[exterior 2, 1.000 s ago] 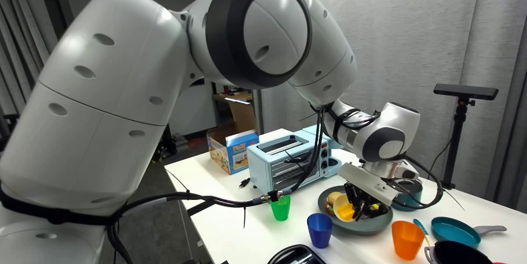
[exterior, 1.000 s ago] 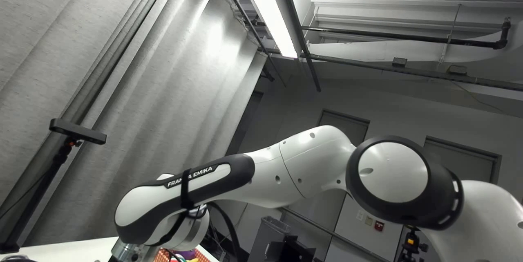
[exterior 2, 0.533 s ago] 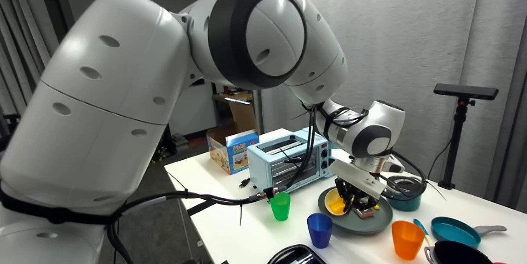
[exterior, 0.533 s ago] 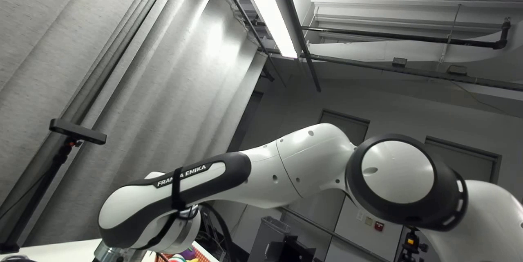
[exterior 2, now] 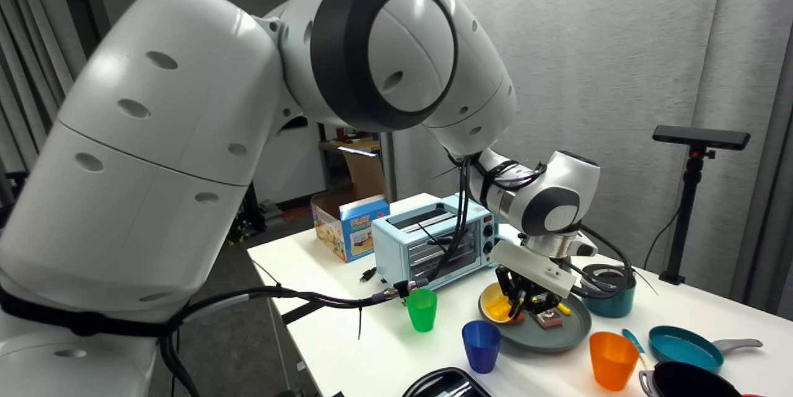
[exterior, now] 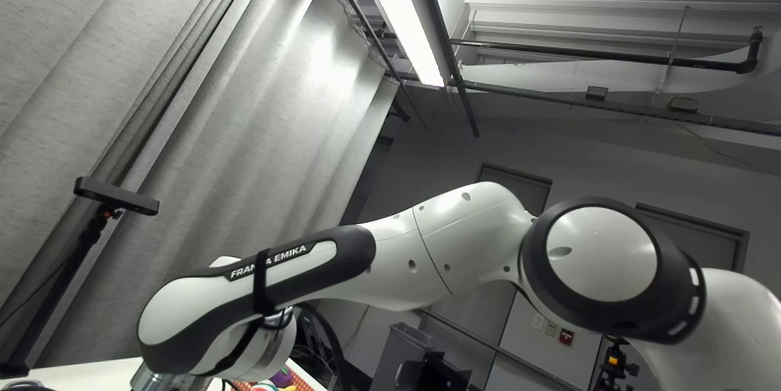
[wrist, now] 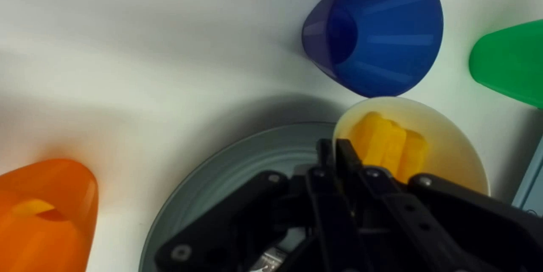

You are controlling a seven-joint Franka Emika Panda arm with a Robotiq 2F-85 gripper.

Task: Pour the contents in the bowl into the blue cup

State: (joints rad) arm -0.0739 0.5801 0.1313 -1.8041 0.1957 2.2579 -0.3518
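The gripper (wrist: 336, 153) rises from the lower middle of the wrist view with its 2 fingers (wrist: 350, 155) pinched together on the bowl (wrist: 458, 149), right of center; the bowl's left wall is caught between the tips. Yellow pieces (wrist: 388, 142) lie inside the bowl, toward its left side. The blue cup (wrist: 382, 36) sits at the upper right of that frame, its mouth facing the camera; its edge meets the bowl's rim in this view, and whether they touch I cannot tell. A green cup (wrist: 511, 64) is cut off at the right edge, and an orange cup (wrist: 63, 231) fills the lower left corner. A gray plate (wrist: 186, 208) spreads across the bottom, partly hidden by the gripper. In an exterior view the bowl is tilted over the left edge of the plate, right of center in the frame, and the 3 cups stand on a white table (exterior 2: 372, 353): green near the middle, blue lower and further right, orange at the lower right. A pinkish block (exterior 2: 548, 319) lies on the plate. A light blue toaster oven (exterior 2: 389, 254) stands near the center of the frame, with a printed box (exterior 2: 362, 236) to its left. In an exterior view the arm (exterior: 470, 238) runs from the right edge to the lower left.
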